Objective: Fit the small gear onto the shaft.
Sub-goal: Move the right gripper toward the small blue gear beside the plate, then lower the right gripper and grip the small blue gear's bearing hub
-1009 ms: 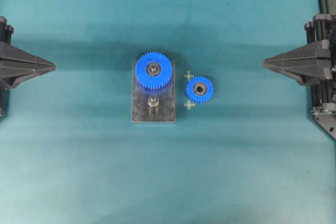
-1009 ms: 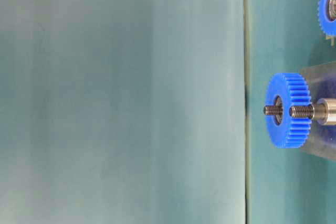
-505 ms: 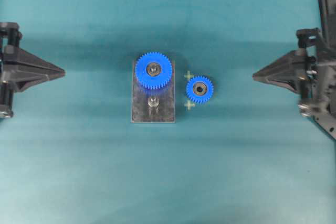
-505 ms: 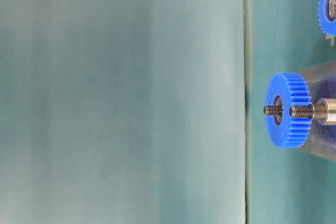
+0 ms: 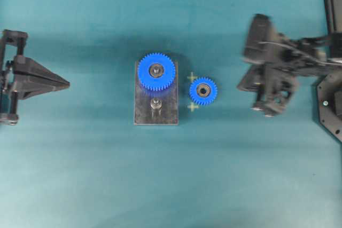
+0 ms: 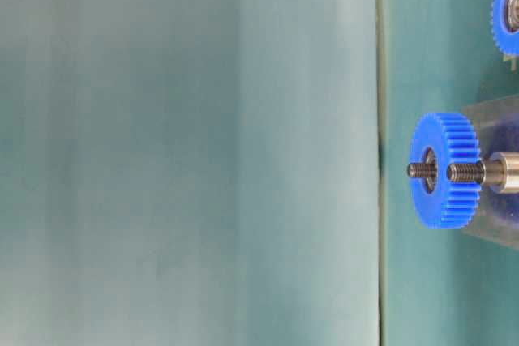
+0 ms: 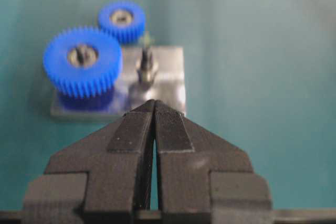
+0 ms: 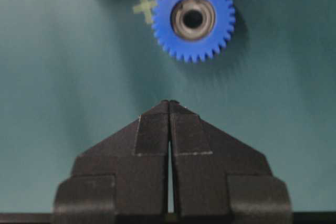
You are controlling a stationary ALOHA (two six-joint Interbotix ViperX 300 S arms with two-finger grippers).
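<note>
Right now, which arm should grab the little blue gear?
The right. Its pincer points at the small gear, close by; the left pincer sits beyond the plate.

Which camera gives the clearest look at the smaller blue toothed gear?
The right wrist view: the small bright-blue plastic gear fills it close up, teeth and hub hole sharp. Overhead shows it small; the left wrist view, blurred and distant; table-level, only an edge.

A teal table (image 5: 96,174) carries a grey plate (image 5: 143,111); the small gear (image 5: 203,91) lies just beside the plate.
</note>
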